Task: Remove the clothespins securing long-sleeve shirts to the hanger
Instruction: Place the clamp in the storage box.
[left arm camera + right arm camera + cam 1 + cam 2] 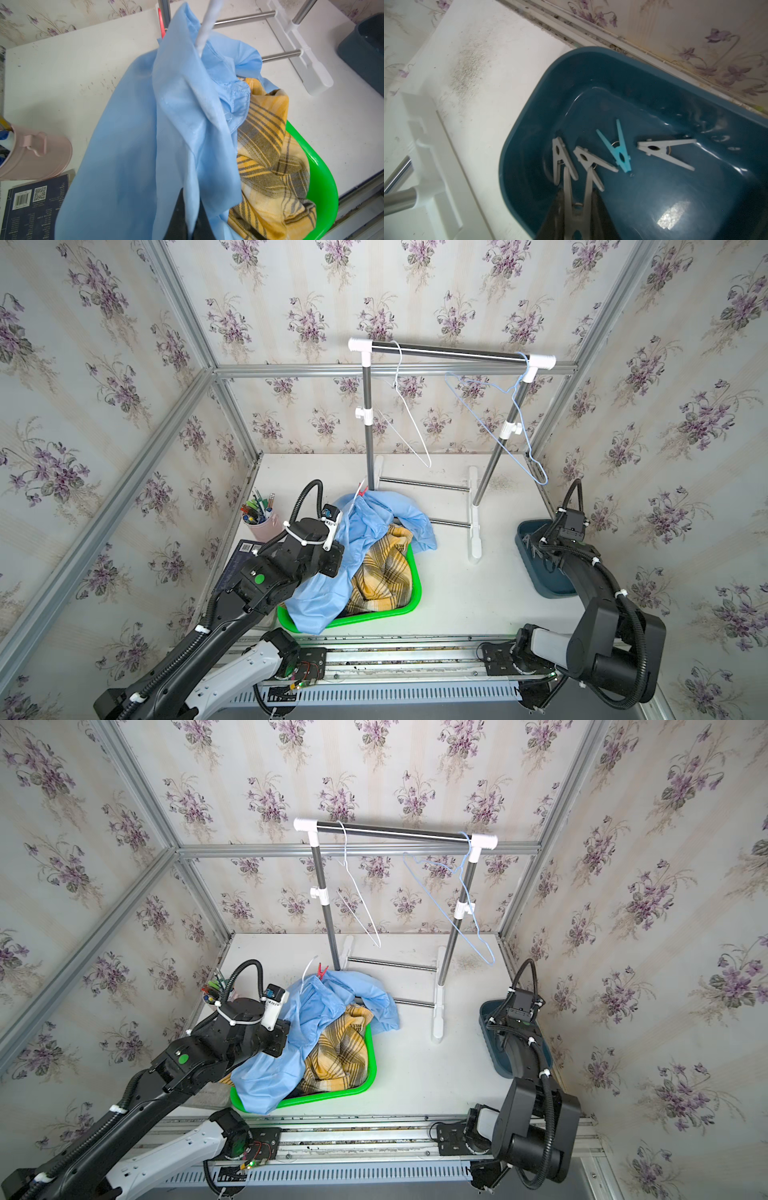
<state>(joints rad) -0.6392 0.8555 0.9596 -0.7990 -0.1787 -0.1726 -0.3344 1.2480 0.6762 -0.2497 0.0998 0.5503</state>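
Laundry fills the green basket (374, 617) near the front edge of the bench (457, 593), left of middle. The plaid shirt (382, 572) lies bunched inside, and the light blue shirt (365, 522) spills over it and over the basket's left rim. The left gripper (191, 224) is closed on a fold of the light blue shirt, with the cloth hanging between its dark fingers. At the raised peak of that shirt a red clothespin (322, 969) sits beside a hanger (204, 27) that pokes out of the cloth; whether it grips the cloth I cannot tell.

By the right edge, the right gripper (576, 205) hangs over the teal bin (529, 124), clamped on a grey clothespin (577, 222). Three more grey clothespins (664, 149) and a blue clothespin (618, 149) lie loose on the bin floor, close together.

At the left edge stand a pink cup (262, 526) of pens and a dark book (239, 568). Farthest back, the rack (449, 351) carries a white hanger (412, 425) and a blue hanger (494, 431) on its rail.
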